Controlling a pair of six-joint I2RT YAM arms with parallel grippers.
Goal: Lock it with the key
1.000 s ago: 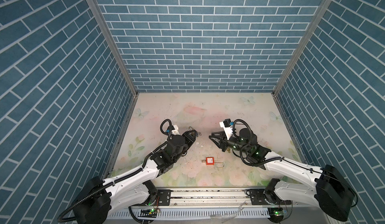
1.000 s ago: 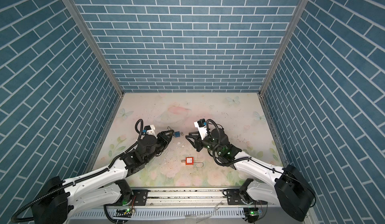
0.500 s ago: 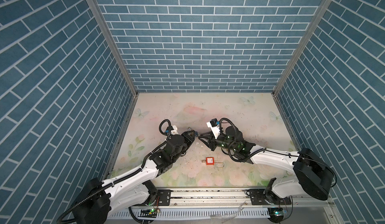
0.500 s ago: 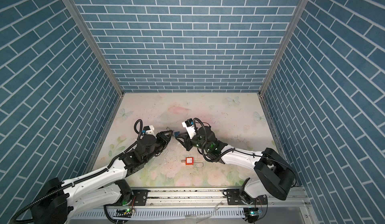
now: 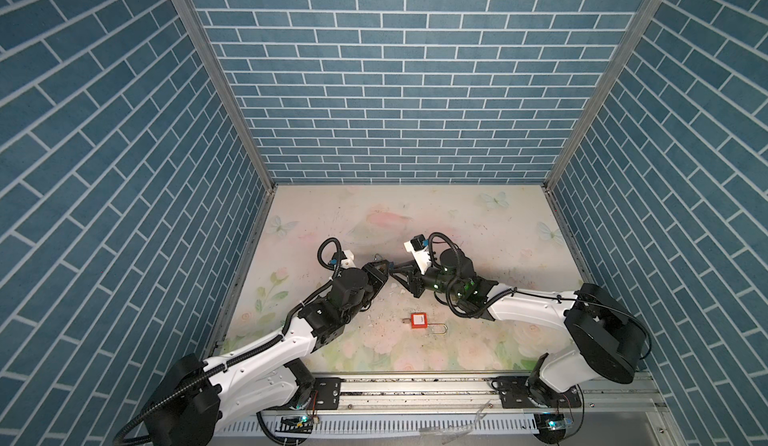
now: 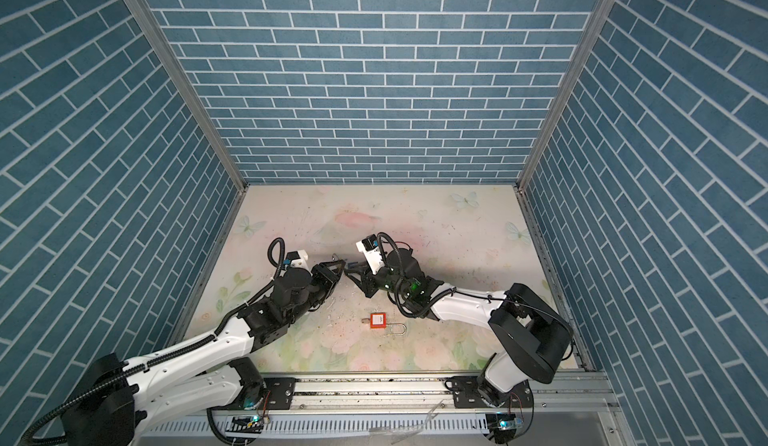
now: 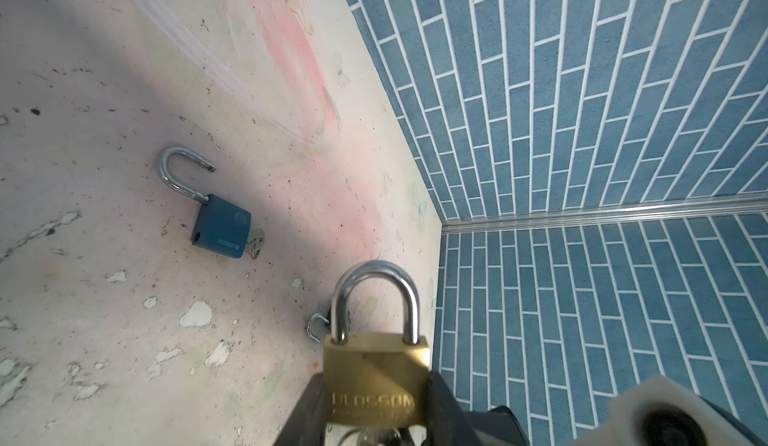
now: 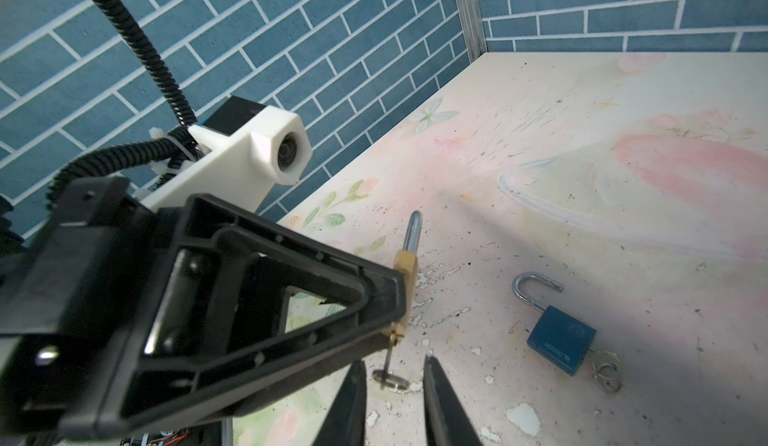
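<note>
The floral-printed table [image 5: 478, 232] carries the whole job, and both arms meet near its centre in both top views.

The left gripper [image 5: 384, 274] is clamped on the body of a brass padlock [image 7: 376, 361]. That lock is held clear of the table, and its steel shackle looks seated in both holes.

The right gripper [image 8: 395, 398] faces it with its jaws a little apart and nothing between the pads yet.

Three spare locks lie flat on the table. A red padlock [image 5: 419, 321] sits toward 5 o'clock from the grippers, and a blue padlock with its shackle swung open [image 8: 561, 340] lies close by.

The small silver key [image 8: 390, 375] sticks out of the brass lock's underside, with its round head just ahead of the right fingertips.

The step in hand appears to be taking hold of that key head, and these points should help:
- Advance the right gripper until the pads cover the flat faces of the head, not its rim.
- Close squarely on it.
- Turn about the blade's own line, because sideways pull could bend the key or twist the lock in its grip.
- Keep the left arm motionless meanwhile.
</note>
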